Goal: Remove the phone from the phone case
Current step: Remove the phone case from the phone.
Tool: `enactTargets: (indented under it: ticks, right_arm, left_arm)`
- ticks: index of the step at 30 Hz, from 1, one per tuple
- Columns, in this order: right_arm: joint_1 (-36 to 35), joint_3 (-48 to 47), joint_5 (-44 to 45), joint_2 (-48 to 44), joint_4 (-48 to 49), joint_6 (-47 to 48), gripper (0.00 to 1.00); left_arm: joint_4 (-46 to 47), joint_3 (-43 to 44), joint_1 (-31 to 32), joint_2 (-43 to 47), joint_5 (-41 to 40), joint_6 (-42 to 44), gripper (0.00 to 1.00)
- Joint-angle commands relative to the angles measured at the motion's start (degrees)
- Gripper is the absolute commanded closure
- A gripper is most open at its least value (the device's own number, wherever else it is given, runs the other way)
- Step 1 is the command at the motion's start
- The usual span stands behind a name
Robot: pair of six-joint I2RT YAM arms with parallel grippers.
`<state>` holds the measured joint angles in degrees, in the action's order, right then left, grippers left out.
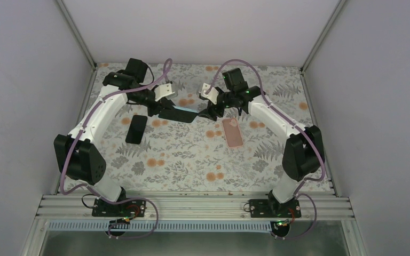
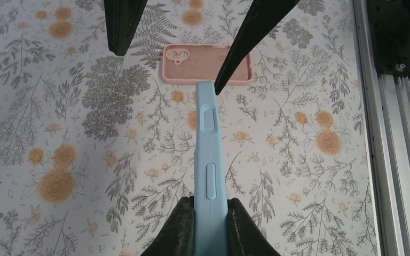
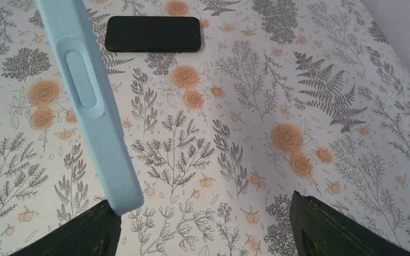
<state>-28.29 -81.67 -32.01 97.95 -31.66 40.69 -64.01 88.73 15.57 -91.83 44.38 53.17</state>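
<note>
- Extraction is the step in hand: we see the left gripper [image 2: 211, 209] clamped on the lower end of the light blue phone case [image 2: 211, 149], holding it on edge above the floral table [image 1: 192, 160].
- In the top view the case hangs between the two arms, a dark face showing inside its blue rim, so we judge the phone is seated in it; the wrist views show only the case's side wall.
- We find the right gripper [image 3: 202, 202] with its jaws wide apart around the case's free end, one finger just beside or touching the corner; we cannot tell which.
- The next move, as we judge it, calls for the right fingers to catch the case's lip at that corner and peel it back while the left grip holds firm.
- A pink case [image 2: 192, 66] and a black phone [image 3: 153, 33] lie flat on the table, well apart from each other.
- We can read no brand, label or writing anywhere; the blue case shows only moulded button covers along its edge.
</note>
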Motion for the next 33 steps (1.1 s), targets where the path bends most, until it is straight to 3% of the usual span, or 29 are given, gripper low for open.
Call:
enactTargets:
  ticks: [1, 33]
  right_arm:
    - [2.54, -2.95, 4.32, 1.3, 4.81, 1.22, 0.19]
    - [4.69, -5.39, 6.36, 3.39, 4.09, 4.48, 0.2]
  left_arm:
    - [-7.37, 1.95, 1.74, 2.05, 6.78, 2.04, 0.98]
    - [-10.56, 3.76, 2.49, 0.82, 5.19, 3.52, 0.98]
